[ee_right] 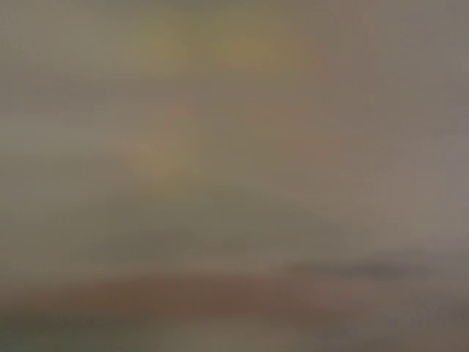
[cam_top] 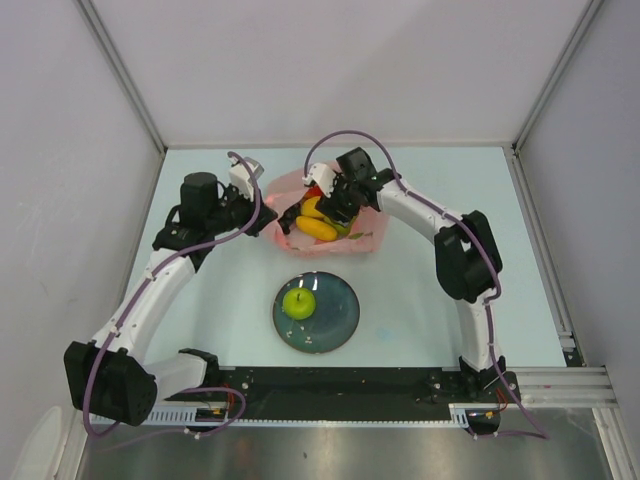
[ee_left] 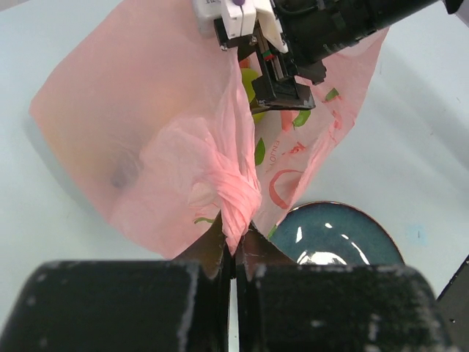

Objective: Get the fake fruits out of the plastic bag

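Pale table [cam_top: 200, 290] holds a plate [cam_top: 340, 325] bearing a green apple [cam_top: 298, 302]. Beyond the plate lies the bag [ee_left: 146, 132], yellow fruits [cam_top: 318, 228] inside; left gripper [ee_left: 234, 246] pinches its twisted edge, right gripper [cam_top: 336, 212] sits in its mouth, spread unclear.

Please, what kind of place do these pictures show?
Probably a robot test cell: plain walls enclose a pale table, with left arm and right arm bolted to a rail at its edge.

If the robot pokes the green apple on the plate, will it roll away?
Probably a little. The green apple looks round, so a poke would likely set it rolling. Its shiny skin suggests it is slippery to pinch. The dark plate under it looks shallow, so its rim may not stop it.
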Controlling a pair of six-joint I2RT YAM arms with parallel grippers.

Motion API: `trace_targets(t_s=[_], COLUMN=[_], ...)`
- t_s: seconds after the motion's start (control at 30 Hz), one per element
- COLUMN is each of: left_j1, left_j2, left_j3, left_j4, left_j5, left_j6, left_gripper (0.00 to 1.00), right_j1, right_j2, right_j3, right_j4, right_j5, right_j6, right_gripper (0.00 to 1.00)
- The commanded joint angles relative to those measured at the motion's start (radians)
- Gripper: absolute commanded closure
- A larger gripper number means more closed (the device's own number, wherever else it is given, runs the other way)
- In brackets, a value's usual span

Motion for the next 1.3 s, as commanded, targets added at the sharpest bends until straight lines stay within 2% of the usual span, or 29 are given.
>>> trace_targets(t_s=[0.0,0.13,0.43,0.53,0.7,0.73,0.77,0.87,1.2,1.27], left_j1=[-0.001,-0.003,-0.001,0.000,0.003,0.003,0.003,0.003,0.003,0.008], left_j2=[-0.027,-0.022,-0.018,-0.016,-0.018,-0.019,-0.018,-0.024,-0.026,-0.022], left_j3=[-0.006,-0.008,-0.002,-0.003,-0.011,-0.012,-0.014,-0.020,-0.042,-0.037], left_j4=[0.029,0.032,0.024,0.027,0.037,0.037,0.035,0.037,0.056,0.060], left_j5=[0.014,0.017,0.013,0.011,0.011,0.011,0.013,0.011,0.021,0.021], left_j6=[0.001,-0.001,0.005,0.008,-0.001,-0.001,-0.001,-0.001,-0.019,-0.025], left_gripper=[1.00,1.00,1.00,1.00,1.00,1.00,1.00,0.99,1.00,1.00], right_j1=[-0.026,-0.037,-0.043,-0.049,-0.045,-0.046,-0.045,-0.043,-0.012,-0.014], right_j2=[0.039,0.094,0.183,0.194,0.175,0.172,0.169,0.145,-0.001,-0.052], right_j3=[0.096,0.142,0.199,0.199,0.179,0.167,0.162,0.159,0.138,0.109], right_j4=[-0.050,-0.110,-0.173,-0.165,-0.142,-0.136,-0.138,-0.135,-0.118,-0.115], right_j5=[-0.044,-0.045,-0.048,-0.059,-0.039,-0.039,-0.036,-0.040,-0.067,-0.114], right_j6=[-0.066,-0.090,-0.110,-0.098,-0.087,-0.089,-0.096,-0.080,0.017,0.049], right_gripper=[0.27,0.16,0.12,0.17,0.33,0.39,0.50,0.60,0.62,0.62])
